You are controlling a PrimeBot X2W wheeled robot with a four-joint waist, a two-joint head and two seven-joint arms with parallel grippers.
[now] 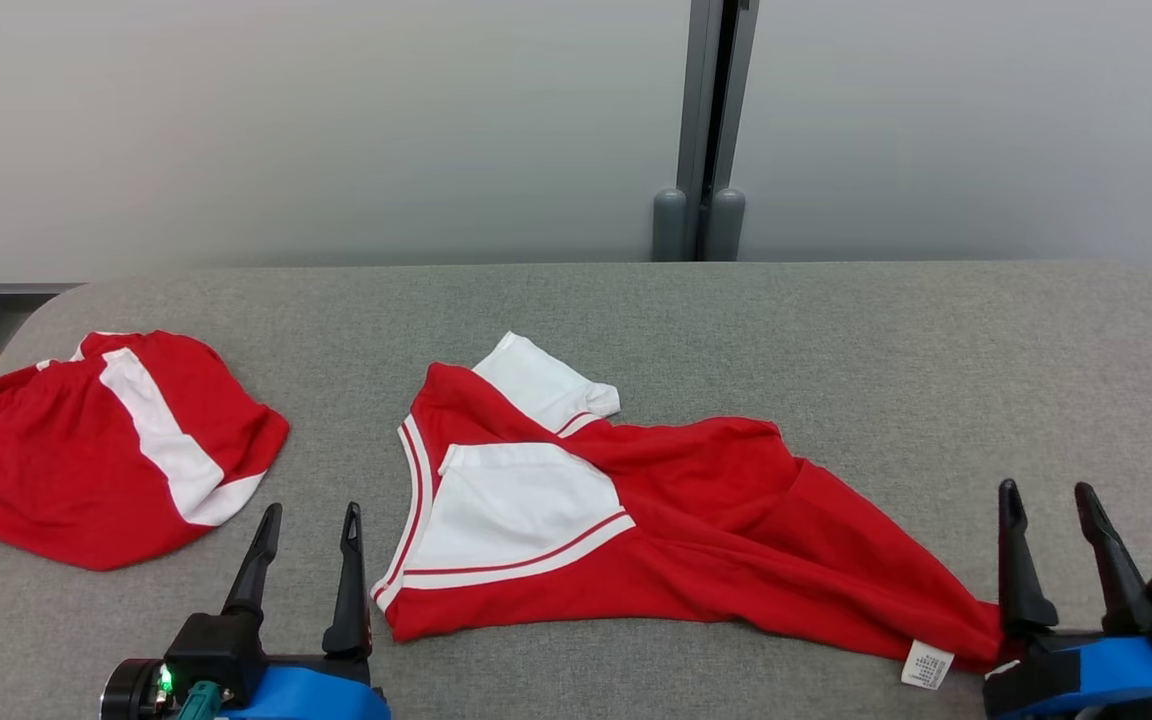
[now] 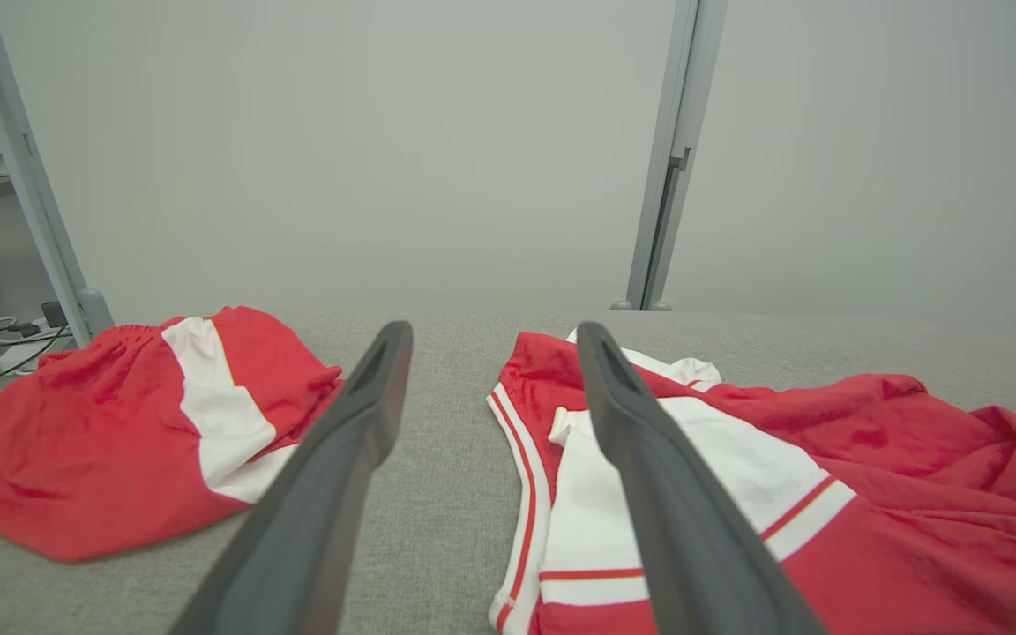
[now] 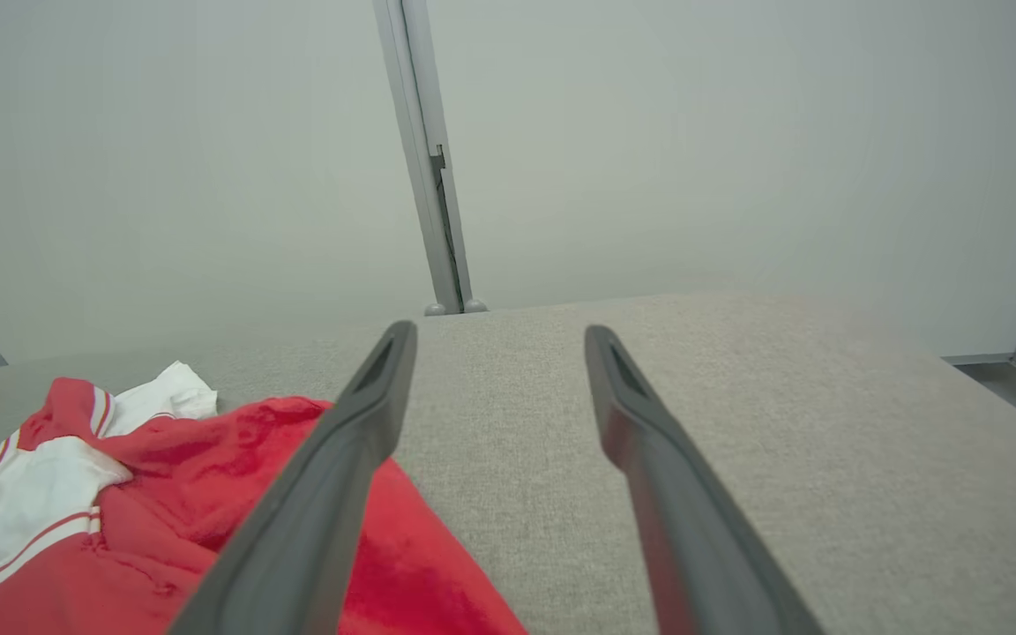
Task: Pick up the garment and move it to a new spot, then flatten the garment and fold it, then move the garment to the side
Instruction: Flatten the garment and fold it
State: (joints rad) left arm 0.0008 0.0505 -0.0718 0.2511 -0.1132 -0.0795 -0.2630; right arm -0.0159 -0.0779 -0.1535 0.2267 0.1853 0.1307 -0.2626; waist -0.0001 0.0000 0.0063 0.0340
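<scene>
I see the garment (image 1: 696, 520), a red top with white panels and striped trim, lying rumpled in the lower middle of the head view on the grey table (image 1: 836, 340). One white sleeve is folded up at its top left, and a white label (image 1: 927, 665) shows at its lower right corner. That corner ends just beside my right gripper (image 1: 1046, 490) at the lower right of the frame. Its jaws are spread with nothing between them, and I cannot tell whether it touches the cloth. My left gripper (image 1: 313, 512), lower left, is also spread and empty, just beside the top's striped edge. A second red and white piece (image 1: 66, 470) lies bunched at the left edge, well apart.
</scene>
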